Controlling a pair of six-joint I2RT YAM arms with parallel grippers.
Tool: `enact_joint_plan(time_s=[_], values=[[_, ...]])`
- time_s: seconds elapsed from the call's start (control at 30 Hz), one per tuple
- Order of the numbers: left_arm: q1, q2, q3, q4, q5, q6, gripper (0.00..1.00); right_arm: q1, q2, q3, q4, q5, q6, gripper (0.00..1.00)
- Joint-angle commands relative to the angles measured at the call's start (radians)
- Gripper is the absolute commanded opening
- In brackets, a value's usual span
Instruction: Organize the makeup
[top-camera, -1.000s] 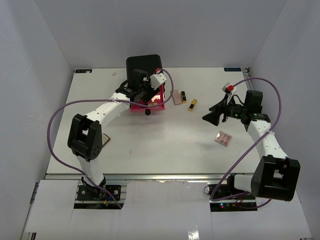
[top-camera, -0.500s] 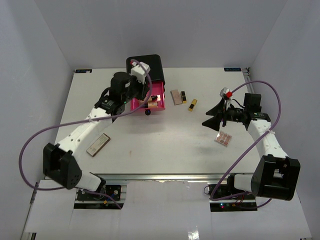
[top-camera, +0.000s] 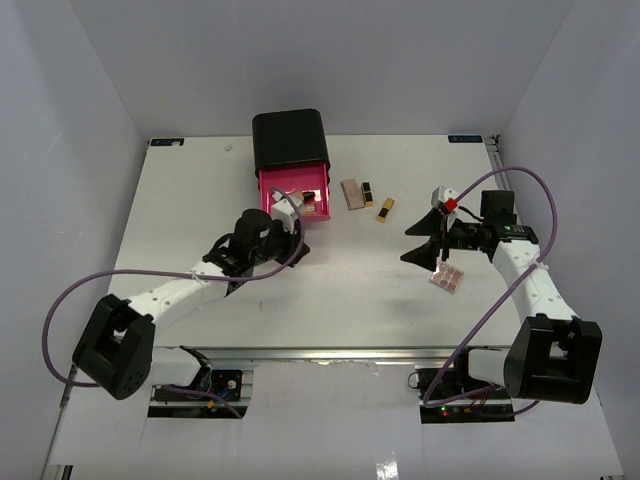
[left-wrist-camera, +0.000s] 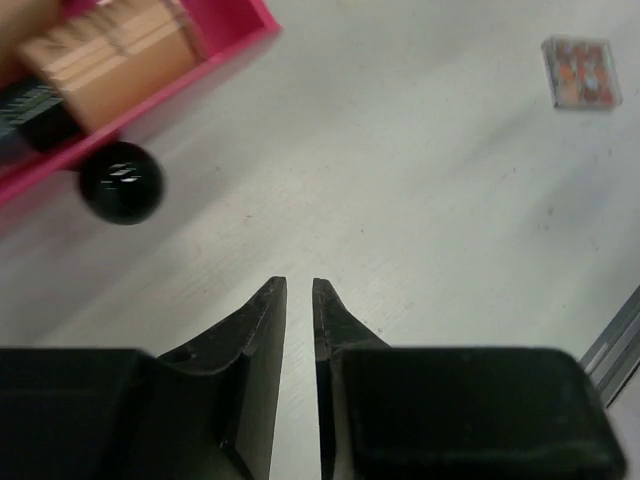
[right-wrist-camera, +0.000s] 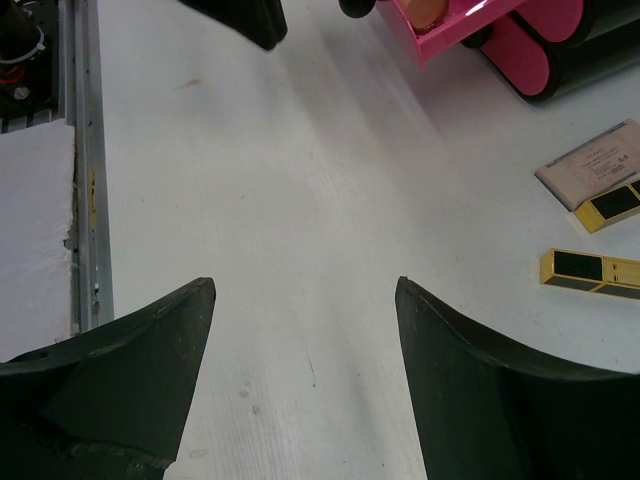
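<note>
So the box (top-camera: 290, 140) sits at the back of the table (top-camera: 180, 220), a bit left of the middle, with its drawer (top-camera: 320, 180) pulled out toward the front and a tube (left-wrist-camera: 110, 45) lying in it. Just right of the drawer is the compact (top-camera: 351, 193), one lipstick (top-camera: 368, 194) right beside it, and the second lipstick (top-camera: 385, 209) a little further right and nearer the front. The palette (top-camera: 448, 277) lies well apart from those, further right and closest to the near edge.

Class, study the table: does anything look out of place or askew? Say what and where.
The pink drawer stands pulled out of the black box. Four cosmetics lie loose on the table: a tan compact, a lipstick beside it, a second lipstick angled differently, and the eyeshadow palette apart, skewed, near the right end effector.
</note>
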Motion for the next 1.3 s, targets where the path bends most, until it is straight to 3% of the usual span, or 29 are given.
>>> enact_joint_plan(time_s=[0.0,0.17,0.47,0.8,1.27], values=[[-0.205,0.141,0.07,-0.035,-0.264,0.249,0.32,0.007,-0.033,-0.006,-0.011,-0.004,-0.052,0.79],[-0.288,0.32,0.174,-0.121,-0.507,0.489,0.37,0.014,-0.032,-0.017,-0.009,0.004,-0.056,0.8],[-0.275,0.405,0.218,-0.075,-0.629,0.849,0.52,0.017,-0.026,-0.022,-0.004,0.009,-0.056,0.8],[-0.156,0.432,0.364,-0.104,-0.553,0.953,0.52,0.017,-0.018,-0.023,-0.004,0.013,-0.056,0.81],[-0.075,0.487,0.549,-0.099,-0.558,0.986,0.61,0.017,-0.009,-0.022,-0.004,0.013,-0.053,0.81]])
